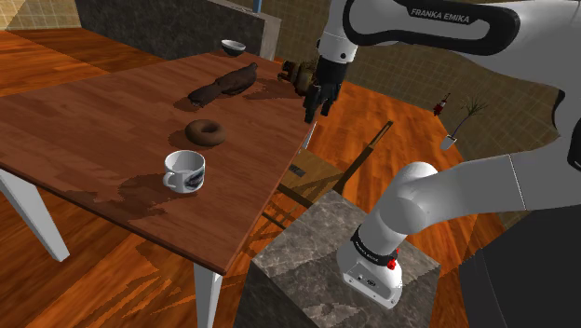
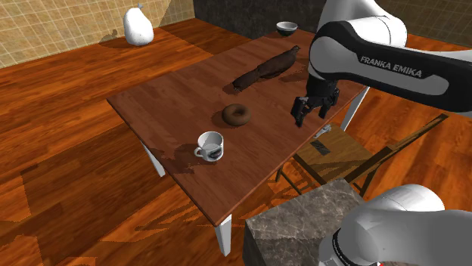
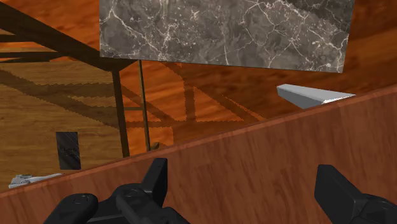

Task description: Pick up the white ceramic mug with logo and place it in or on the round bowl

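A white mug (image 1: 184, 171) (image 2: 211, 145) with a dark logo stands upright on the brown wooden table (image 1: 84, 121) (image 2: 163, 102), near its front part. A small round bowl (image 1: 233, 46) (image 2: 287, 28) sits at the table's far end. My black gripper (image 1: 312, 112) (image 2: 302, 115) (image 3: 245, 181) hangs open above the table's edge on the chair side, well away from both mug and bowl. Its fingers stand wide apart over the table's rim (image 3: 267, 153), with nothing between them.
A brown doughnut (image 1: 205, 131) (image 2: 237, 114) lies between mug and bowl, beside a long dark brown object (image 1: 226, 84) (image 2: 266, 69). A wooden chair (image 1: 317, 177) (image 2: 340, 151) stands between the table and the marbled stand (image 1: 317, 261) (image 2: 302, 227) (image 3: 222, 32). A white pear-shaped vase (image 2: 138, 26) is on the floor.
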`<control>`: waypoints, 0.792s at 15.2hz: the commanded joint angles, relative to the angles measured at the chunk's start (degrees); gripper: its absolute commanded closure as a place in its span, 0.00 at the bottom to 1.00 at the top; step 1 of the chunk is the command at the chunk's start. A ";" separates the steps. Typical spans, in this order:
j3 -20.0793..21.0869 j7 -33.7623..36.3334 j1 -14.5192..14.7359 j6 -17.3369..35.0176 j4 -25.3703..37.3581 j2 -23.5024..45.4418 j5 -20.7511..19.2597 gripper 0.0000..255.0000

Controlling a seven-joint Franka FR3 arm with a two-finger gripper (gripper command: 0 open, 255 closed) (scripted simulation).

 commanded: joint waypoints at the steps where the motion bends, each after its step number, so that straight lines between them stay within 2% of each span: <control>1: 0.00 0.00 0.00 0.00 0.00 0.00 0.00 0.00; 12: 7.88 9.25 3.34 14.59 4.73 19.12 4.77 0.00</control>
